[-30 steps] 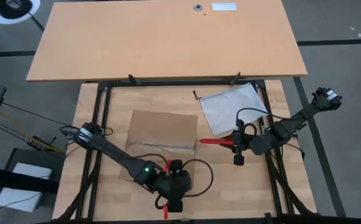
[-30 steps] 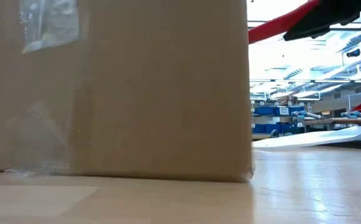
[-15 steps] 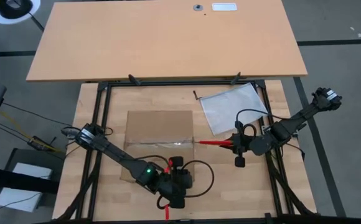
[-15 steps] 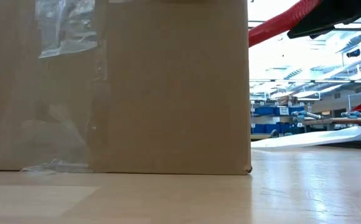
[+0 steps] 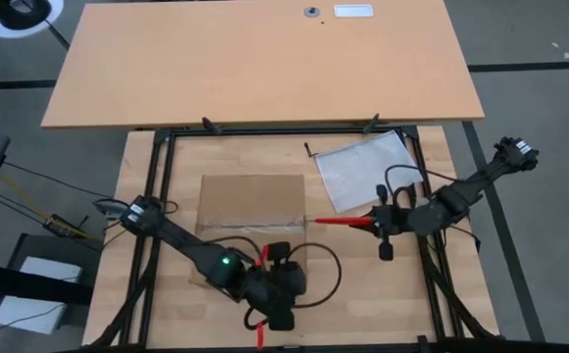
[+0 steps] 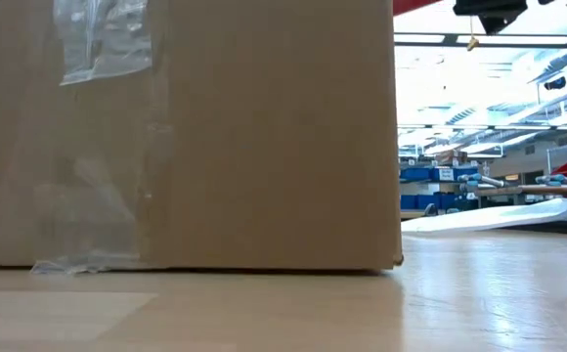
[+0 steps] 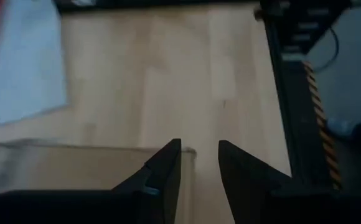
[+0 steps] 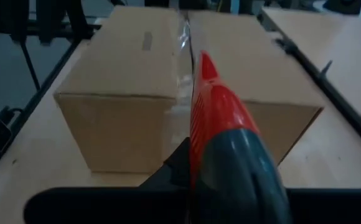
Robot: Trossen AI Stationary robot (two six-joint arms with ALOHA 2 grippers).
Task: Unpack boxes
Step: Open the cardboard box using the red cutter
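Note:
The brown cardboard box [image 5: 251,210] stands flat on the table's middle, its taped seam [image 8: 183,37] running along its top; it fills the left of the low view [image 6: 181,137]. My left gripper [image 7: 199,155] hovers open over the box's near right corner [image 5: 277,257], and I see no touch. My right gripper [image 5: 375,224] is to the right of the box, shut on a red-handled box cutter [image 5: 338,222]. The cutter's tip [image 8: 203,59] points at the right end of the seam; whether it touches I cannot tell. My right gripper holds the box cutter by the dark rear end of its handle [image 8: 243,162], pinched between the two fingers. The fingers come roughly level from the table's right and lie along the cutter. The cutter is lifted clear of the table, its red front end toward the box.
A clear plastic zip bag [image 5: 363,169] lies at the table's far right, seen also in the low view [image 6: 499,215]. Black frame rails [image 5: 157,196] run along the table's sides. A large wooden board [image 5: 265,59] lies beyond the far edge.
The box has turned from skewed to square with the table's edges. My left gripper has risen from the box's near right corner. My right gripper has risen a little with the cutter, which has nearly left the low view.

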